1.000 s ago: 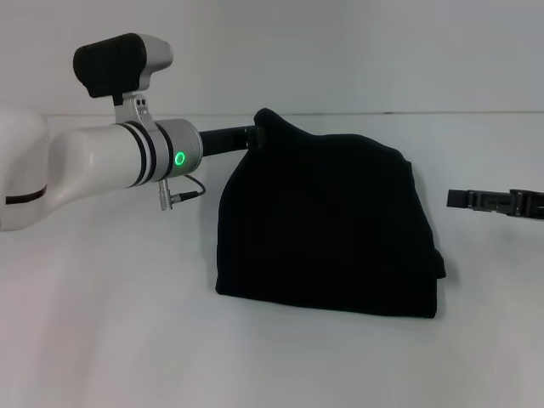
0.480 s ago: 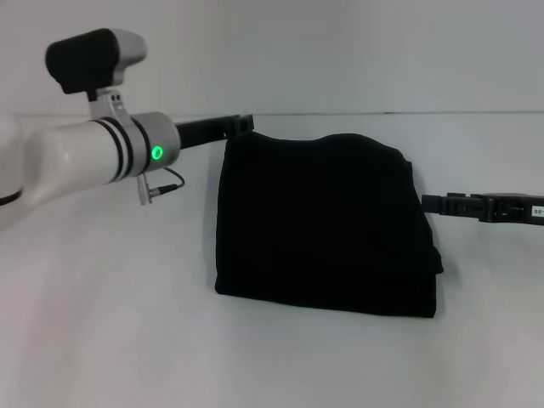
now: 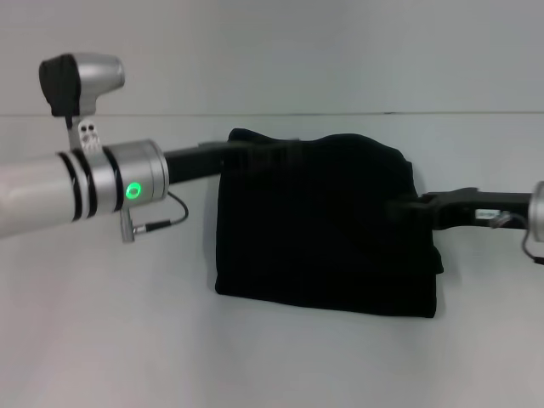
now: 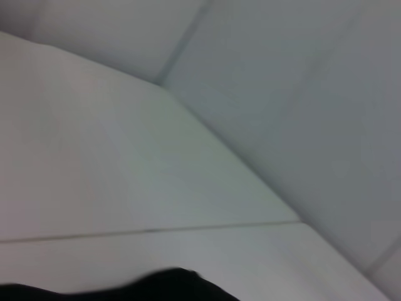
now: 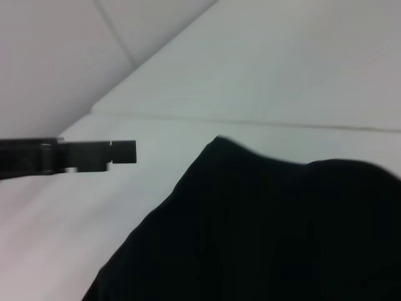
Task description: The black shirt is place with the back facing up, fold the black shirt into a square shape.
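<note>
On the left, our left gripper (image 3: 223,153) reaches in well above the white table (image 3: 102,323) to the far left corner of the black shirt (image 3: 323,229). Its dark fingers merge with the dark cloth there, so we cannot tell whether they are released or clenched on fabric. In the right wrist view the same gripper (image 5: 122,152) shows as a slim black bar just beside the shirt's raised corner (image 5: 216,141), apparently apart from it, though that angle may deceive us.

In the middle, the shirt lies on the table as a thick, roughly square bundle of several layers, its near edge a rounded fold and its far edge slightly humped. We judge the folding to be nearly complete, which would explain why both arms sit at the edges and not above the centre: what remains looks like tidying corners or letting go.

On the right, our right gripper (image 3: 406,210) comes in level from the side and meets the shirt's right edge about halfway up. Black on black again, so we cannot tell how its fingers are set, but it is not pinching the layers. The left wrist view shows only bare table, a sliver of dark cloth (image 4: 125,290) and grey panels beyond the table's edge.
</note>
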`<state>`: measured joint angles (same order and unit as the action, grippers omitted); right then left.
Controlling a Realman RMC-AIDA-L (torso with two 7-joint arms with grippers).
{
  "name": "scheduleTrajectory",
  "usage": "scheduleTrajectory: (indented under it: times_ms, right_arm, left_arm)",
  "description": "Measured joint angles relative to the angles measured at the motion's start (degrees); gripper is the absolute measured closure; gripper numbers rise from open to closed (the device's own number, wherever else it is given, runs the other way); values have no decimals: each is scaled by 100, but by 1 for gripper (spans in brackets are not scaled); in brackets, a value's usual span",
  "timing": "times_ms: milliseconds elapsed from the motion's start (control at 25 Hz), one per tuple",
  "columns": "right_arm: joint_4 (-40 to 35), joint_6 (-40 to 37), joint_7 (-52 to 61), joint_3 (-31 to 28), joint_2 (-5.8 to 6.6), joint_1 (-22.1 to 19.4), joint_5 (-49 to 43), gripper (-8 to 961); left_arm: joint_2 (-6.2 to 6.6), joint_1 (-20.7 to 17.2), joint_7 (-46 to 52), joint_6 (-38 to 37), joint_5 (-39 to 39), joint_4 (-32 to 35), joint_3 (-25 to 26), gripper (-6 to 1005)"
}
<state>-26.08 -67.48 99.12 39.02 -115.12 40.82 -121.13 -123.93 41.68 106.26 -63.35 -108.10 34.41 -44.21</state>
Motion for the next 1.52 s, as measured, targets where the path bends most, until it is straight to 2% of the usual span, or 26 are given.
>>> scheduleTrajectory:
  times_ms: [40, 120, 360, 520, 800, 1040, 1360, 1520]
  right_arm:
    - [22, 51, -66, 75, -29, 25, 1, 363]
    - [41, 173, -134, 244, -100, 68, 2, 609]
    - [147, 540, -71, 699, -159, 135, -2, 846]
    - [178, 740, -131, 809, -223, 97, -5, 885]
    - [180, 1177, -517, 806, -258, 19, -1, 954]
    - [150, 1358, -1008, 672, -291, -65, 101, 948]
    - [-50, 557, -1672, 400, -242, -289, 886, 941]
    - [-91, 610, -1503, 397, -234, -292, 1021, 937]
  left_arm:
    - [4, -76, -119, -291, 29, 7, 19, 255]
    - [9, -186, -248, -711, 38, 49, 48, 227]
    - [14, -525, -460, -1695, 6, 274, 71, 140]
    - [12, -615, -532, -1870, -5, 297, 202, 126]
    - [9, -636, -619, -1868, -17, 268, 273, 126]
    - [9, -639, -696, -1850, -19, 250, 272, 126]
    - [9, -643, -739, -1770, -19, 225, 273, 125]
    - [9, -643, -740, -1734, -19, 198, 273, 125]
